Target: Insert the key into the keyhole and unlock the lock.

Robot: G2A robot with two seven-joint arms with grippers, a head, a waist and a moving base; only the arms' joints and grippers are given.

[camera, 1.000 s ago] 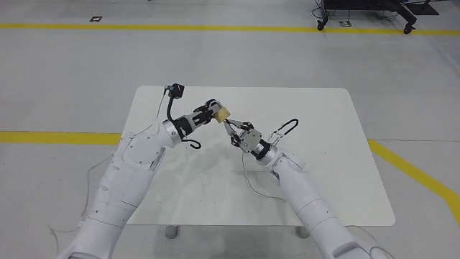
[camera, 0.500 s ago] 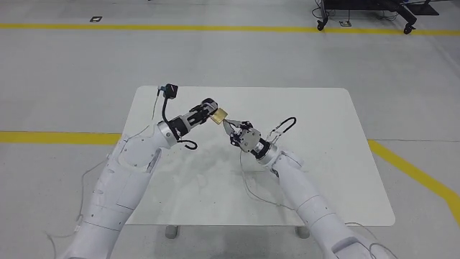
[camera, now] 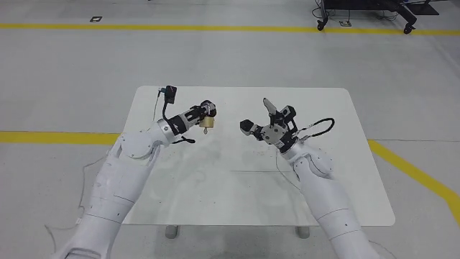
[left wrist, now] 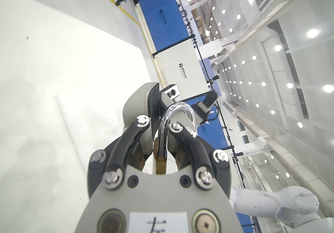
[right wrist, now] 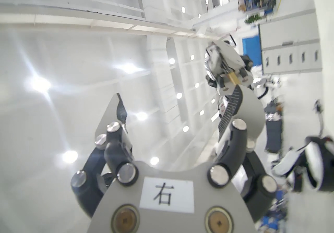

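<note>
White rectangular table with rounded corners [camera: 338, 187]. Right gripper [camera: 257, 116], fingers spread wide and empty, above the table's middle toward the far edge. Left gripper [camera: 205, 111], clamped on the brass padlock with a silver shackle [left wrist: 167, 119], above the far-left part, well apart from the right gripper.

White, round-cornered table [camera: 359, 151]

Top view, clock centred on table [camera: 338, 187].
- Left gripper [camera: 209, 111]: over table at 10 o'clock, near back-left corner.
- Padlock [camera: 208, 122]: held between left gripper's fingers, clear of tabletop; shackle [left wrist: 180, 111] lies beside fingers, its bend short of fingertips.
- Right gripper [camera: 256, 115]: over table at 12 o'clock, at 3 o'clock from padlock, well apart from it, jaws spread.
- Floor stripe [camera: 215, 26]: behind table at 12 o'clock.
- Second stripe [camera: 43, 137]: on floor at 9 o'clock, running up to table's left edge.
</note>
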